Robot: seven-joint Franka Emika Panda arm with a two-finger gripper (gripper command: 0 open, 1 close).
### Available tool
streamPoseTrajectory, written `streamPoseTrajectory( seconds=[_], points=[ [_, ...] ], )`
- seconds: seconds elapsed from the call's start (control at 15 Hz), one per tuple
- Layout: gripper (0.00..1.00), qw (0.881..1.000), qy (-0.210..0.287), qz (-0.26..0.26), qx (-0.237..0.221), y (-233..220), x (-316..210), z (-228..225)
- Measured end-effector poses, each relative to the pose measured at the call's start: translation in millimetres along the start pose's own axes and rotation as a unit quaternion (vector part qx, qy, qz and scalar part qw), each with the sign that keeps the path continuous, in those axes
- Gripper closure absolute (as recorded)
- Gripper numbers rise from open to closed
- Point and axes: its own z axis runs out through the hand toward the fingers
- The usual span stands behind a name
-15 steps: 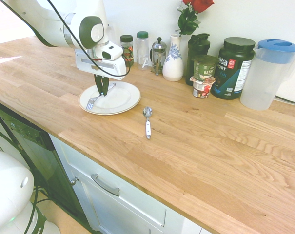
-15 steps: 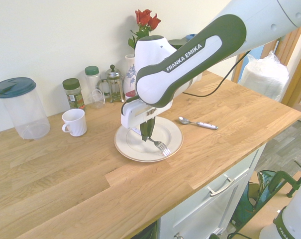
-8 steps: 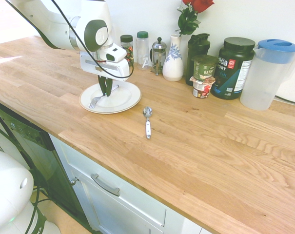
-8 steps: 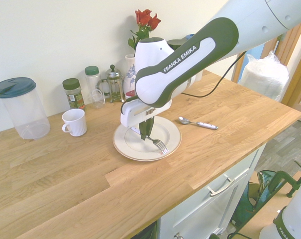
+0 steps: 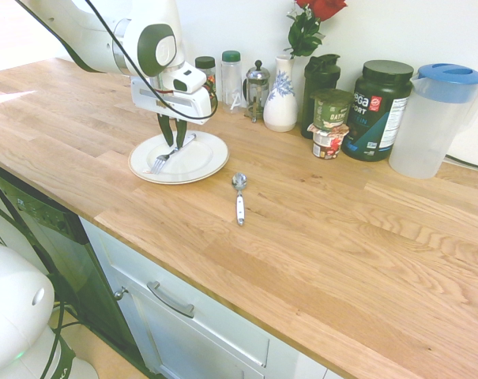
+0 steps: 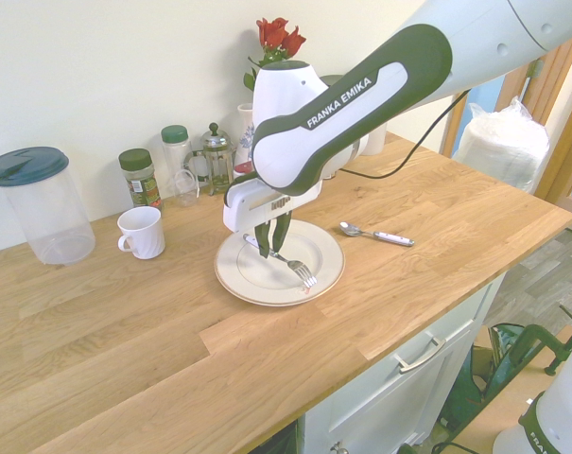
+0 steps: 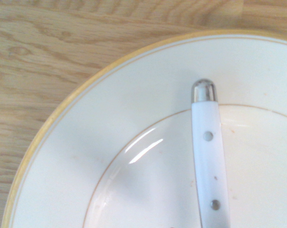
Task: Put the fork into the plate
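I have the gripper (image 5: 175, 142) hanging over the plate (image 5: 207, 162) in the upper left of the first outside frame, pointing straight down. Its two dark fingers (image 6: 260, 248) stand a narrow way apart, and the fork (image 5: 167, 154) lies between and below them; I read them as loosened off the handle, though I cannot tell for sure whether a finger touches it. The fork rests on the plate, its tines toward the rim at the plate's left in the first outside frame and toward the lower right rim in the second (image 6: 300, 271), its handle running back under the gripper (image 6: 271, 250). The wrist camera shows the handle (image 7: 207, 156) from close by: pale, with small dots along it and a rounded shiny end lying over the plate's (image 7: 86, 142) inner ring, and the gold-edged rim against the wooden counter (image 7: 48, 42). Right of the plate in both outside frames a spoon (image 5: 239, 197) with a white handle lies on the counter (image 5: 341, 237), well apart from the plate (image 6: 328, 274). A white mug (image 6: 141, 232) stands left of the plate in the second frame.
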Motion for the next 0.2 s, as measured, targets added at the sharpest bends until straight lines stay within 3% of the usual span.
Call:
streamPoseTrajectory(
  seconds=[0.2],
  points=[
    [0.00,1.000,0.006,0.001,0.010,-6.6,4.4,-10.4]
  ],
)
